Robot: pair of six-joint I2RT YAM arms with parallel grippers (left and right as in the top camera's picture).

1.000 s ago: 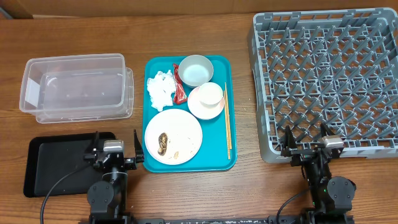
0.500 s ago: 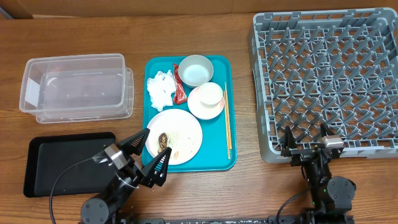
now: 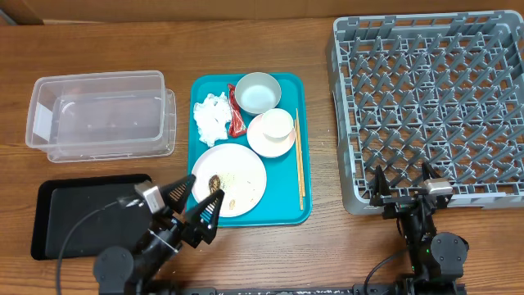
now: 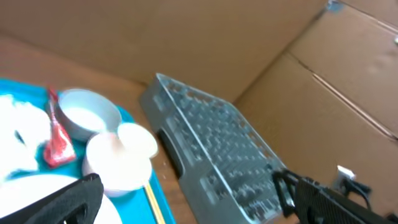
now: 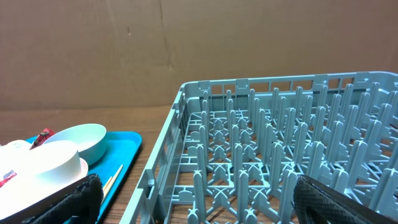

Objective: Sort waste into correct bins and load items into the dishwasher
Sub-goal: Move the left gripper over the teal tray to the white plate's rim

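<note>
Teal tray (image 3: 283, 210) flat on wooden table (image 3: 319, 254), near middle; cardboard wall (image 5: 93, 50) behind (creases visible).

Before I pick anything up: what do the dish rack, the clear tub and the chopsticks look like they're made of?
Dish rack: moulded plastic, matte grey, going by its uniform colour and one-piece peg grid. Clear tub: thin plastic, glossy, with see-through walls and soft highlights. Chopsticks: probably wood or bamboo, pale tan and dull, though too thin to be sure.

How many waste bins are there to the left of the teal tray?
2. The clear tub is at the upper left of the overhead view; the black tray is just below it. None seems hidden.
</note>
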